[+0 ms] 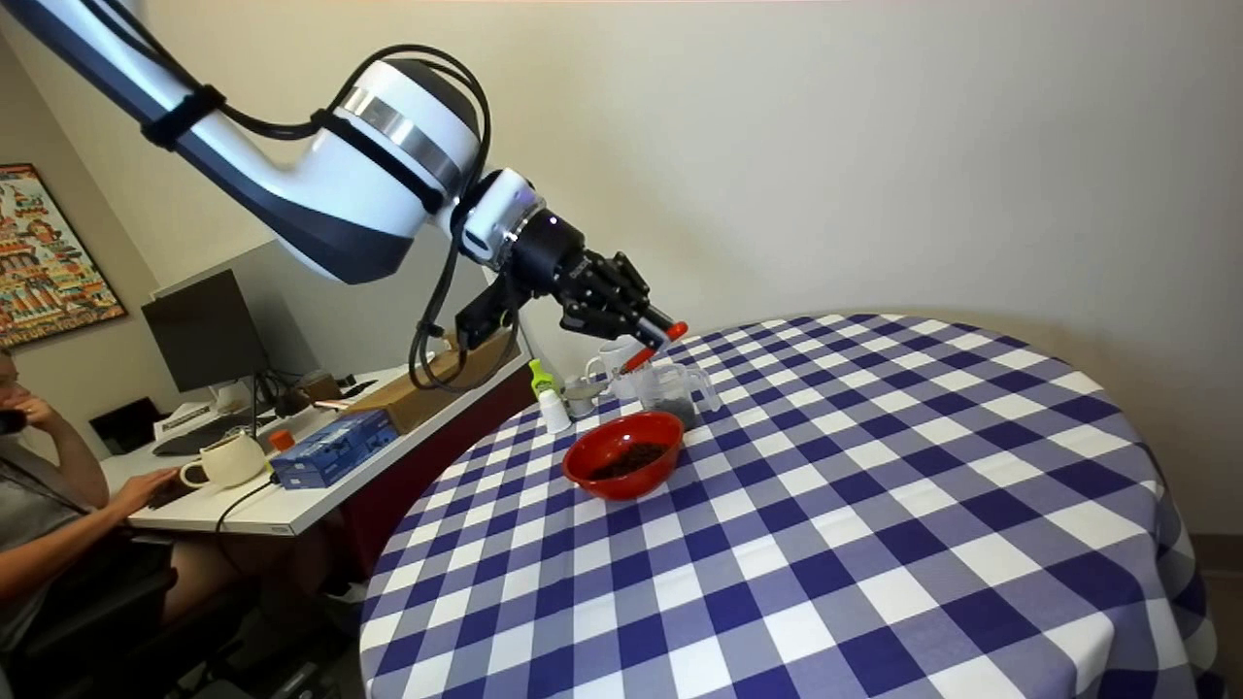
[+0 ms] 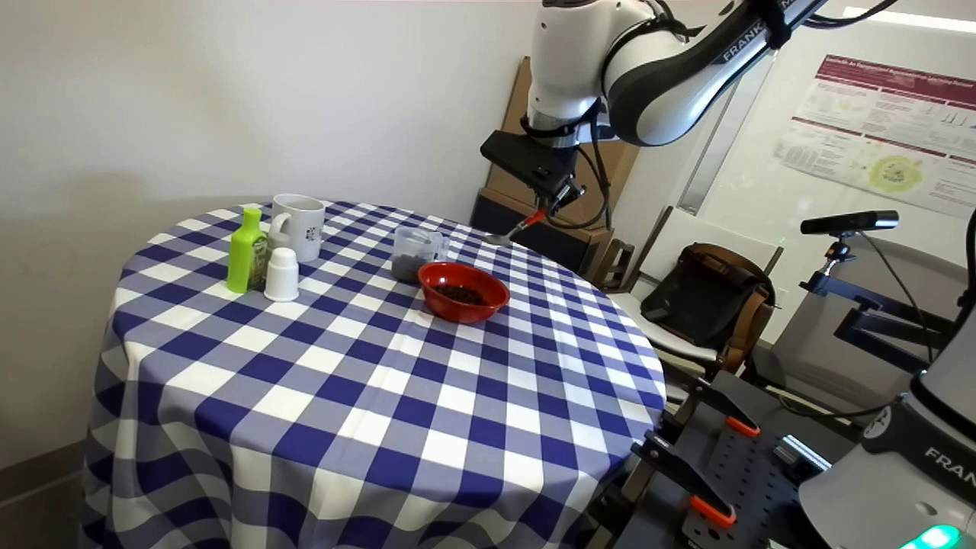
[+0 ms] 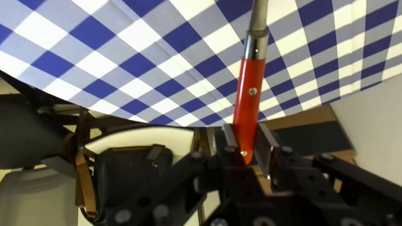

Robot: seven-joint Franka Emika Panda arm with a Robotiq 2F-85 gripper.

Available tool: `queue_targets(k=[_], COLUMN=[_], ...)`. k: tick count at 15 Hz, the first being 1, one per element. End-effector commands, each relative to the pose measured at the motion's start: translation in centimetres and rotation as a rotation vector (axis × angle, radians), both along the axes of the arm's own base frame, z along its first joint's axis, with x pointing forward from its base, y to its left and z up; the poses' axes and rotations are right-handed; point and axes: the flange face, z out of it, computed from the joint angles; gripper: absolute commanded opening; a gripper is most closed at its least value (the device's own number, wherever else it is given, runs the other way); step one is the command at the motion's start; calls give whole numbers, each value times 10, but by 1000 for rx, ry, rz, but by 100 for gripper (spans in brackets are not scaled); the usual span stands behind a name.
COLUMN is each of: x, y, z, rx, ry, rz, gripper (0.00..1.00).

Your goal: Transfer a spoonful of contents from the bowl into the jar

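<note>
Your gripper [image 3: 247,138] holds the spoon [image 3: 250,80] by its red handle [image 3: 247,113]. The red bowl [image 2: 461,312] contains dark brown bits [image 2: 459,294]; the clear jar [image 2: 415,242] beside it contains dark grey material [image 2: 406,267].

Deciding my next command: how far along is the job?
Done: the red-handled metal spoon is gripped in the black tool. In hand: it hangs in the air, clear of the glossy round red bowl; whether it's loaded is unclear. Left, probably: emptying a spoonful into the clear handled vessel, likely the jar; it holds dark contents of unclear origin.
</note>
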Motion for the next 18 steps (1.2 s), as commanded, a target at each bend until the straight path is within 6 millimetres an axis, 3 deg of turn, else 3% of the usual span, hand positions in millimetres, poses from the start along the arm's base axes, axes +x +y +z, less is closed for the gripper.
queue_targets(k=[1,6,9,12,18], x=[8,3,29,42,48], y=[11,29,35,38,46], z=[-13,-63,-51,-55,-82], rx=[-173,-303,-338,-356,-388], ry=[-77,-102,-96,-132,-103], rz=[-22,-36,-38,-41,-18], gripper=[5,5,5,5,5])
